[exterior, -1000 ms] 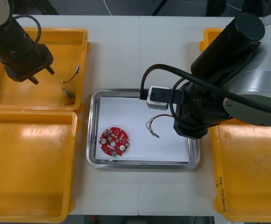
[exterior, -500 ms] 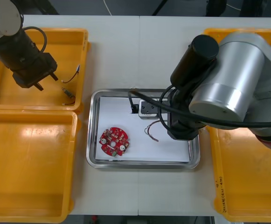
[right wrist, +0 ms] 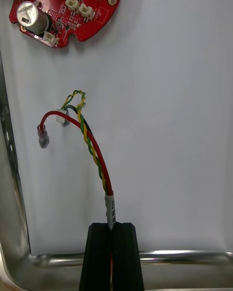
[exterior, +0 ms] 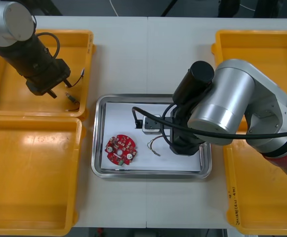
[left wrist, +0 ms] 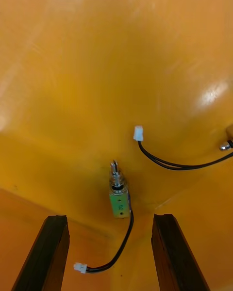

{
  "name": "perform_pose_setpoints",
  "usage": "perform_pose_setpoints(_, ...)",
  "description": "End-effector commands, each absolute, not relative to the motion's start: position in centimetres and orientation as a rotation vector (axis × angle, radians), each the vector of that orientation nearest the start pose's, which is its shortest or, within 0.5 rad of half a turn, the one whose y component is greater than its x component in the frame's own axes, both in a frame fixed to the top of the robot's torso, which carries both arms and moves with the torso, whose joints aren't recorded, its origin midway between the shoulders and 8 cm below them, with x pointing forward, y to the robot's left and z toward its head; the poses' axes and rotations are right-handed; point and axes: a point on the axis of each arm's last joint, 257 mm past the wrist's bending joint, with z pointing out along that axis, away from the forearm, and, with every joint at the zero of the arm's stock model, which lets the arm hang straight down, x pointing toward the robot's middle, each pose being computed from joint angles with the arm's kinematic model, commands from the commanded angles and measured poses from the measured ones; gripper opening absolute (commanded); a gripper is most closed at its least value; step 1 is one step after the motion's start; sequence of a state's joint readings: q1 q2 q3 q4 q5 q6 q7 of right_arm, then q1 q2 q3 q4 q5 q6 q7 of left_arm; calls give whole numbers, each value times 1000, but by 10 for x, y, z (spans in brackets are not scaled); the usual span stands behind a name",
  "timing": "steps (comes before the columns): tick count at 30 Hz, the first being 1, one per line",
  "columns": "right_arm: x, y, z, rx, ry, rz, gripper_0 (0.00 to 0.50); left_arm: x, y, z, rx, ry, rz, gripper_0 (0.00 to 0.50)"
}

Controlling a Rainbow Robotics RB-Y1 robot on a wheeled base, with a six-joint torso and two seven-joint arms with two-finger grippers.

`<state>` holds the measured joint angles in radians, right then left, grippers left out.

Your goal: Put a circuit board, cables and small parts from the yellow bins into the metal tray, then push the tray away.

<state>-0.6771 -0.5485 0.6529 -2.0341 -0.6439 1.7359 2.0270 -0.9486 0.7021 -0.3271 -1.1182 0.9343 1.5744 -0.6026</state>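
Right arm has swung lower over the metal tray (exterior: 150,174), bringing the red and yellow cable (right wrist: 94,155) closer to the round red circuit board (exterior: 121,149); left hand (left wrist: 110,217) has slid across the far left yellow bin (exterior: 10,94) toward its near corner. Right hand (right wrist: 115,228) pinches the cable's white-sleeved end, with the loose ends over the white tray floor, near the board but apart from it. Sleeve print is too small to read. Left hand is spread and holds nothing, poised over a small metal part (left wrist: 119,199) with a green label, marking illegible. Black cable (left wrist: 174,164) with a white plug lies just beside it. Tray sits on the counter (exterior: 148,54) between the bins.
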Motion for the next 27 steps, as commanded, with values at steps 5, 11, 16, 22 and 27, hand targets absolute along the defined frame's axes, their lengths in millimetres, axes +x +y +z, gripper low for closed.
perform_pose_setpoints(5,398,-68,-259,-1949,1946,-216,0,568,234,-175,-951,2683,-403,500)
perform_pose_setpoints(11,398,-62,-269,-1936,1915,-206,0,577,230,-183,-966,2667,-446,500)
perform_pose_setpoints(16,399,-61,-275,-1924,1903,-203,0,575,229,-192,-940,2679,-411,500)
perform_pose_setpoints(22,404,-64,-285,-1916,1918,-192,0,571,231,-202,-941,2699,-380,500)
perform_pose_setpoints(27,404,-66,-288,-1924,1915,-207,0,571,233,-209,-944,2702,-368,500)
